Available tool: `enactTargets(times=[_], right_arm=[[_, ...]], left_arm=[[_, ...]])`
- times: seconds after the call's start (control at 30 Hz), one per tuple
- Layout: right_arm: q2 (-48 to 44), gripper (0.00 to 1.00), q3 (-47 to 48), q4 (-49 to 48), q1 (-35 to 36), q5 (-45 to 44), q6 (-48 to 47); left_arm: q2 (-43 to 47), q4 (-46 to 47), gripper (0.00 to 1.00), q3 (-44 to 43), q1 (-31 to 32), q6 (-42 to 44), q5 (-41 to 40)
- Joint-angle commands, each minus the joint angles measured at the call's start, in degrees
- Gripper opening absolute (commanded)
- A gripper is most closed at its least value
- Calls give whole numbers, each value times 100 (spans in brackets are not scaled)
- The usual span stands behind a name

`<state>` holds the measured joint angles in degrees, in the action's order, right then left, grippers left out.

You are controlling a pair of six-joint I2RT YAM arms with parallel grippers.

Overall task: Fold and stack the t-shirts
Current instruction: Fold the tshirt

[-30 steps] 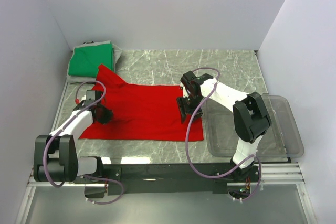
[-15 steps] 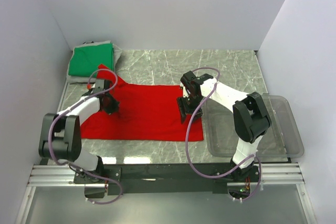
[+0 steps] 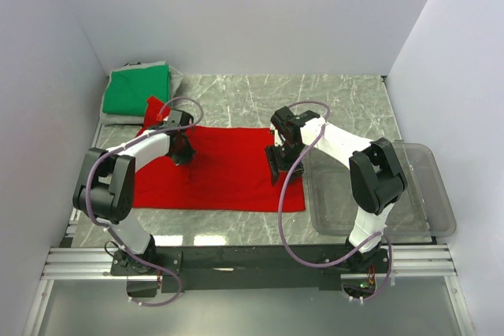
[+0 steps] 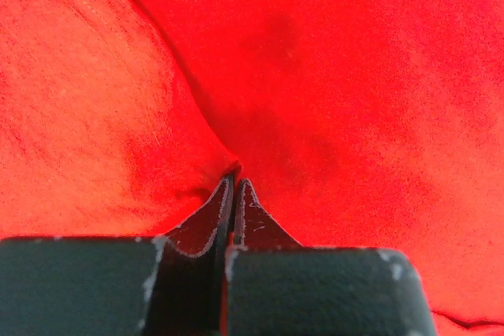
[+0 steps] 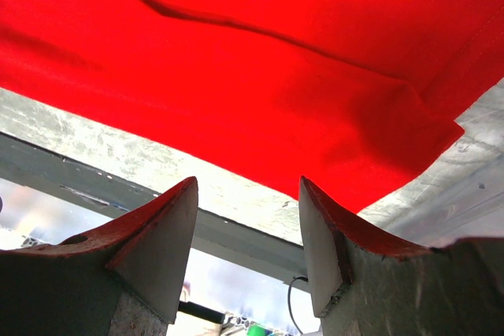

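Left hand (image 3: 182, 150), pinch hidden from above, nips the red t-shirt (image 3: 228, 172), lying long nine-to-three; right hand (image 3: 278, 164) spread at three o'clock.

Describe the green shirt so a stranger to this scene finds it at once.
Start at the grey marble table and go to its far left corner, against the walls. The green t-shirt lies there as a compact folded square. Unlike the red t-shirt spread flat mid-table, it is small and green.
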<state>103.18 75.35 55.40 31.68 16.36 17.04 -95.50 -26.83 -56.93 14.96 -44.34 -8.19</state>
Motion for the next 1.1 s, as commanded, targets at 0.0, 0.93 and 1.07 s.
enactTargets(times=[0.0,0.93,1.07], right_arm=[[-113,61,103,121,22,34,-69],[957,61,1641,-239,93,245,-219],[1169,61,1457,-722,119,289,-104]], left_arm=[[-65,-208,0,-362,130,110,-306],[1139,27,79,111,-1142,-338,765],[1060,440,79,471,-1496,-409,942]])
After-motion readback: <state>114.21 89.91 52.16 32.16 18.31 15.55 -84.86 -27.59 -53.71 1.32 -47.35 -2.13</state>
